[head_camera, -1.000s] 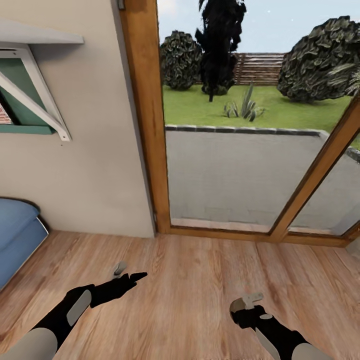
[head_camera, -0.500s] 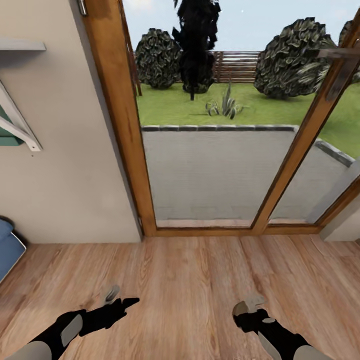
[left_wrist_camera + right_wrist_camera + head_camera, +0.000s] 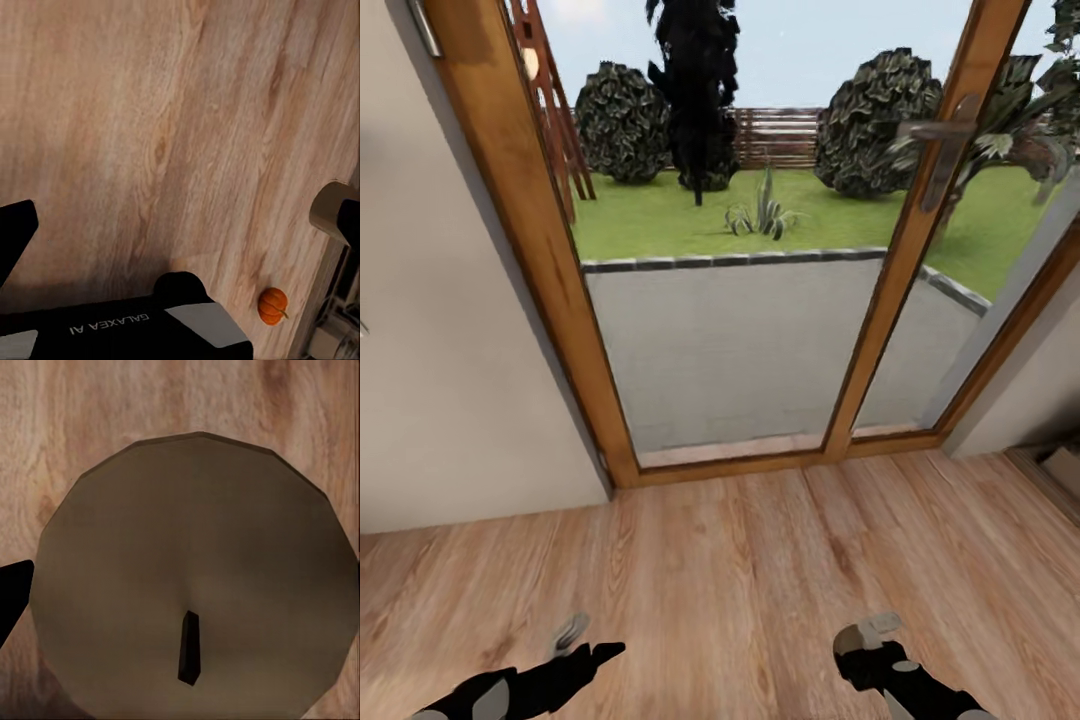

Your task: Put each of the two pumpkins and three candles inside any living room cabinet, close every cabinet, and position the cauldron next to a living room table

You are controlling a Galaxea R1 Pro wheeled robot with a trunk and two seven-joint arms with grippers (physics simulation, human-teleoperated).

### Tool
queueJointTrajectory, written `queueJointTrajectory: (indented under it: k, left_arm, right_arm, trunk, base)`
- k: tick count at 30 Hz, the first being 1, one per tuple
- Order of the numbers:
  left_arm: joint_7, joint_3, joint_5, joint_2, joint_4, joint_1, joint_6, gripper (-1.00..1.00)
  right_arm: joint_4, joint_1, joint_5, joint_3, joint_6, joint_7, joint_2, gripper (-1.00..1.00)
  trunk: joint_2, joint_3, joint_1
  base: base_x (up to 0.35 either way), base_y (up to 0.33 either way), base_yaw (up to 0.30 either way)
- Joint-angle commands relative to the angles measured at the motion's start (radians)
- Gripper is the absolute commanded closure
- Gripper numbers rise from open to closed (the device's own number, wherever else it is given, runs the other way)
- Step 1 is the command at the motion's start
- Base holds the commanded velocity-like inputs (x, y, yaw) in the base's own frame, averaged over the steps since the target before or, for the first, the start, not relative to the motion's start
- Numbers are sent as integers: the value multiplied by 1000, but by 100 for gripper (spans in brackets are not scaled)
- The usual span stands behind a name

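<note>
Right gripper clamped on a candle, wick up; left gripper spread, empty, low above the wood floor. A pumpkin sits on those boards. Glass patio door straight ahead.

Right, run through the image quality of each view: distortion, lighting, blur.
Head view: door frame leans outward, wide-angle bend; bright, evenly lit garden; floor sharp, no glare. Left wrist view: soft, planks dim toward the gripper; a small pumpkin readable on the floor. Right wrist view: candle top very close, flatly shaded, faceted rim, wick crisp.
</note>
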Motion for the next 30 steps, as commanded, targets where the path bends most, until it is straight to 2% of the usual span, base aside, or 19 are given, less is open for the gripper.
queueJointTrajectory:
  k: [1, 6, 10, 12, 14, 15, 17, 19, 25, 27, 30]
  left_arm:
    - [1, 1, 1, 0, 15, 0, -14, -100]
    - [2, 1, 1, -11, 69, 10, -35, -100]
    - [4, 0, 1, -15, 77, 46, -38, -100]
    - [5, 0, 1, -15, 77, 67, -39, -100]
    - [6, 0, 1, -16, 77, 96, -42, -100]
    - [8, 0, 2, -16, 78, 129, -44, -100]
    - [9, 1, 3, -16, 79, 145, -44, -100]
    - [35, 1, 4, -16, 80, 166, -45, -100]
    - [201, 2, 7, -17, 79, 176, -45, -100]
    - [234, 3, 7, -18, 79, 176, -45, -100]
    - [251, 3, 8, -17, 79, 177, -46, -100]
  right_arm:
    - [6, 1, -1, 0, -2, 0, 0, 100]
    - [34, 2, 0, 1, -4, 1, 3, 100]
    - [56, 3, 1, 1, -5, 2, 5, 100]
    - [63, 4, 1, 1, -7, 2, 6, 100]
    - [66, 19, 1, 2, -39, 2, 11, 100]
    - [69, 37, 1, 2, -93, 2, 22, 100]
    - [72, 51, 2, 2, -101, 2, 25, 100]
    - [74, 75, 3, 3, -105, 2, 26, 100]
    - [87, 91, 1, 3, -106, 1, 26, 100]
    - [98, 93, 0, 2, -108, 1, 26, 100]
    - [106, 95, -1, 2, -108, 0, 26, 100]
  trunk:
    - [7, 4, -4]
    - [42, 24, -23]
    - [70, 39, -38]
    - [70, 41, -38]
    - [70, 44, -38]
    - [70, 45, -38]
    - [70, 48, -38]
    - [70, 51, -38]
    - [70, 60, -38]
    - [70, 63, -38]
    - [70, 67, -38]
  base:
    - [0, 0, -279]
    - [0, 0, -279]
    - [0, 0, -278]
    - [0, 0, -240]
    - [0, 0, -197]
    - [0, 0, -172]
    - [0, 0, -162]
    - [0, 0, -147]
    - [0, 0, -160]
    - [0, 0, -172]
    - [0, 0, -173]
